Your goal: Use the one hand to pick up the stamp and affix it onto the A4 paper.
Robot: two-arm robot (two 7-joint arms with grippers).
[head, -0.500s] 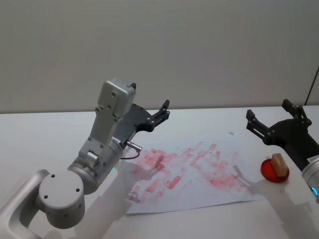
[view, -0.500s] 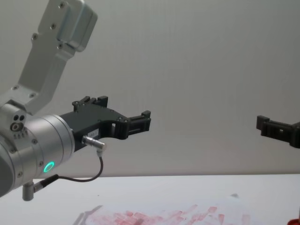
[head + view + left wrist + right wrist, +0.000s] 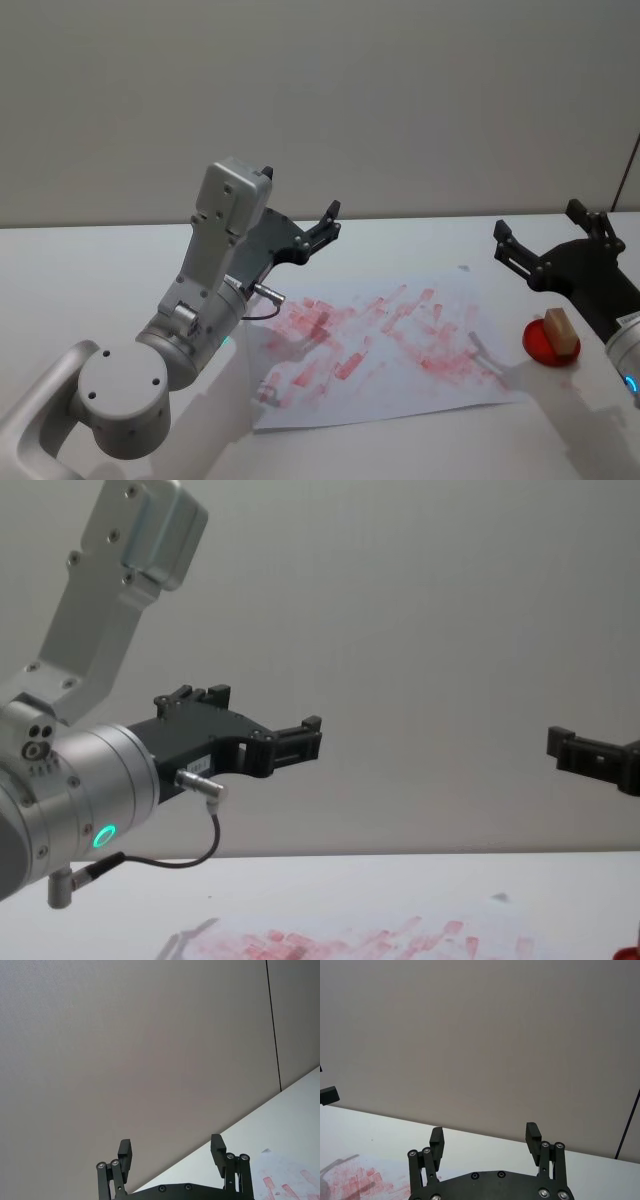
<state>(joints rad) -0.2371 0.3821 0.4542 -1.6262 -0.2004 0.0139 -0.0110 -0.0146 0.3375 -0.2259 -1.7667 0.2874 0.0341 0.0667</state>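
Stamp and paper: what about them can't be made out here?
- Stamp: its underside, head view, hidden against the red pad.
- Paper: chest view's bottom edge cuts off most of the sheet; head view, left arm covers its far left corner.
- Prints: too smeared to read any design, head view.

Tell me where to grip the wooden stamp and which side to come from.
Probably take the wooden stamp across its long side faces, near the top, coming down from above with the open right pincer. Its base sits on the red pad, so only the upper block is free.
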